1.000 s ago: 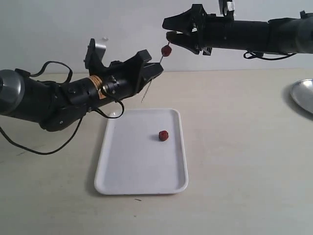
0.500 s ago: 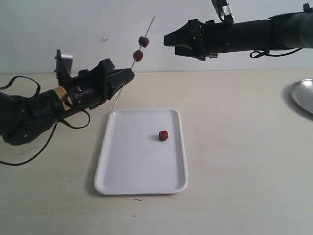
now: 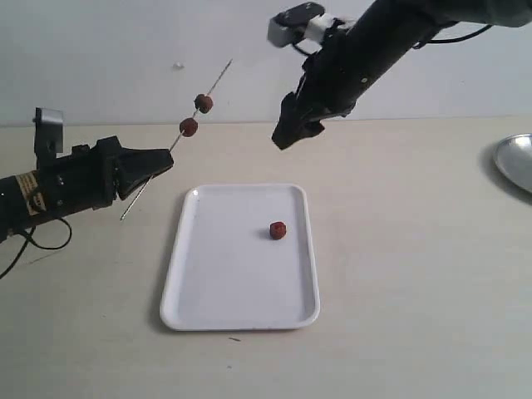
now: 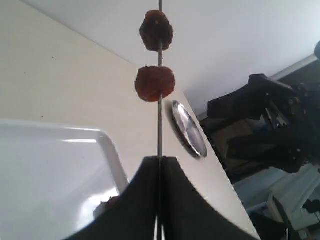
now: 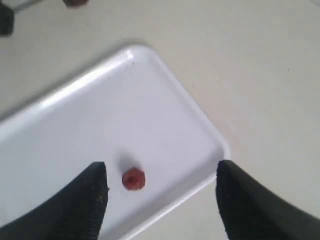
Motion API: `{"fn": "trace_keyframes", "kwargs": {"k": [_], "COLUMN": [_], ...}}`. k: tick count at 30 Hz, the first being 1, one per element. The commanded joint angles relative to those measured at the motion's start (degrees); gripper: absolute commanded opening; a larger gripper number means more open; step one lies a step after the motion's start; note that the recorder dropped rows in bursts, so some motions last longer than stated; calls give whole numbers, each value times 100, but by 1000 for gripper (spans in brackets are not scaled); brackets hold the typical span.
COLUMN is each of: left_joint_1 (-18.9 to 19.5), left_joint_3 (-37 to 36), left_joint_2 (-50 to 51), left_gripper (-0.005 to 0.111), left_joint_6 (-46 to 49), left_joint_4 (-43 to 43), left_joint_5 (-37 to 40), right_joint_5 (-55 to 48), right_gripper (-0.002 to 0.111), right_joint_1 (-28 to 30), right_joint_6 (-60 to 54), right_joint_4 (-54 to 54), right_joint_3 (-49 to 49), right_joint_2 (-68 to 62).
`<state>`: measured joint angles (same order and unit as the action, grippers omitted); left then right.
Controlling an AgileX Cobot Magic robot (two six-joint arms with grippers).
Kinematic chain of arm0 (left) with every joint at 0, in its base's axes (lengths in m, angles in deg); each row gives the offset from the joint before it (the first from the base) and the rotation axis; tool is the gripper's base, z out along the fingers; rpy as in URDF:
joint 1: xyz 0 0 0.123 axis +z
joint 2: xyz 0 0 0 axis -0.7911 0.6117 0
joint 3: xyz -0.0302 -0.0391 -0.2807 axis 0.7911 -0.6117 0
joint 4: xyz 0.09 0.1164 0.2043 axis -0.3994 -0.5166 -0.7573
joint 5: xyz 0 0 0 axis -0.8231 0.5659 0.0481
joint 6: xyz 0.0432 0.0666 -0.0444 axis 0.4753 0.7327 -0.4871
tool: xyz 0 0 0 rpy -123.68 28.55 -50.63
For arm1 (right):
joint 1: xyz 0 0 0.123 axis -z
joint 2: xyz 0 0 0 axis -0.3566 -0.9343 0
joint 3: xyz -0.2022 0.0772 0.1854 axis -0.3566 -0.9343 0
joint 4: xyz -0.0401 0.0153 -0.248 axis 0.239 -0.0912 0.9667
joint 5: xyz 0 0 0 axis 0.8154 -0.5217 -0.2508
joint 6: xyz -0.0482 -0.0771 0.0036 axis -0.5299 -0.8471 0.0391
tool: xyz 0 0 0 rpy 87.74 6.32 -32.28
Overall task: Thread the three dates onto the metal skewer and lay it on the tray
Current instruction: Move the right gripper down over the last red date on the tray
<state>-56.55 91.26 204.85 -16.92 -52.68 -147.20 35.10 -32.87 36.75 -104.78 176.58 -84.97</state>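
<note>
My right claw, jaws apart, hangs over the lower-centre date, probably light and soft; I'd pinch its sides.

The exterior view's edge cuts off the round dish, and the left fingers half hide the loose date.

Bright even light; faint shadow at tray edge, glare on it in left wrist view; right fingers blurred, all views soft
</note>
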Motion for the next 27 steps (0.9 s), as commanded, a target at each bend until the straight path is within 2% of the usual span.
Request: {"fn": "trace_keyframes", "kwargs": {"k": [1, 5, 9, 16, 23, 27], "left_joint_1": [336, 588, 768, 770, 770, 770], "left_joint_3": [-32, -32, -32, -32, -32, -32], "left_joint_2": [-74, -131, -202, -202, -202, -202], "left_gripper": [0, 0, 0, 0, 0, 0], "left_joint_6": [-14, -137, -313, -430, -430, -430], "left_joint_4": [-503, -726, -932, -1047, -1060, -1060], "left_joint_5": [-126, -126, -126, -126, -126, -126], "right_joint_5": [-389, -800, -829, -795, -627, -389], "right_gripper": [61, 61, 61, 61, 61, 61], "right_joint_1": [-617, -946, -1037, -1107, -1331, -1403], "right_joint_6": [985, 1218, 1495, 1873, 2260, 2260], "right_joint_4": [1564, 1766, 1788, 1918, 2834, 2892], "right_joint_3": [40, 28, 28, 28, 28, 28], "right_joint_2": [83, 83, 83, -234, -713, -886]}}
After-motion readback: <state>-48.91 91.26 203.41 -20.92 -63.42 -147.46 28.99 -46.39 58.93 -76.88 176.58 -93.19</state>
